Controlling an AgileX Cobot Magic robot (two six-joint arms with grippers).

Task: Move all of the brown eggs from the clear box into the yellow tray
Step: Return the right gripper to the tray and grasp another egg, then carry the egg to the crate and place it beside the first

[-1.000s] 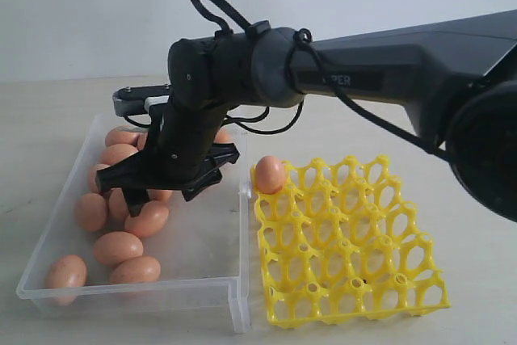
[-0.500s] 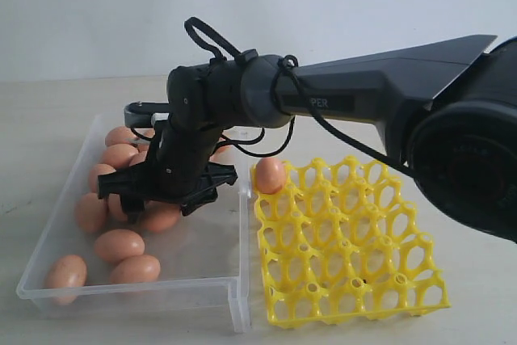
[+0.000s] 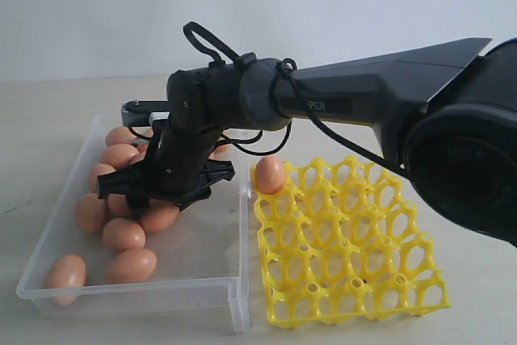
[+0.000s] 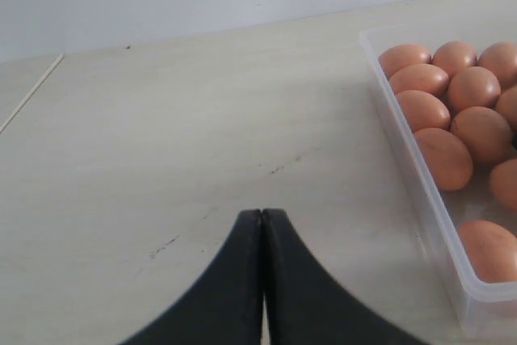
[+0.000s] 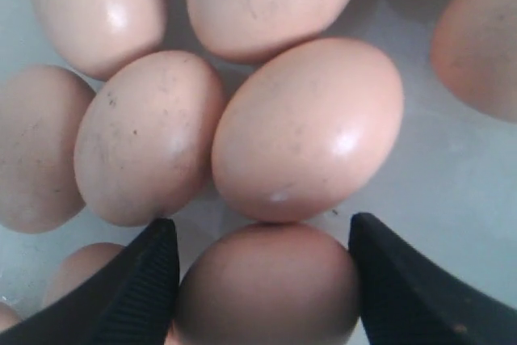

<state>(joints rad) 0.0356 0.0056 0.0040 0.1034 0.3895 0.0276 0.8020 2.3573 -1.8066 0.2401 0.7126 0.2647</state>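
Here, the pick step: your right tool (image 5: 260,236) straddles one brown egg (image 5: 266,296) in the clear box (image 3: 236,284), jaws closed on it. Next — lift clear, carry to the yellow tray (image 3: 347,236).

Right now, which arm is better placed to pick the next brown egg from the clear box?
Right. The right gripper is down in the clear box, jaws either side of a brown egg. The left gripper hangs shut over bare table outside the box.
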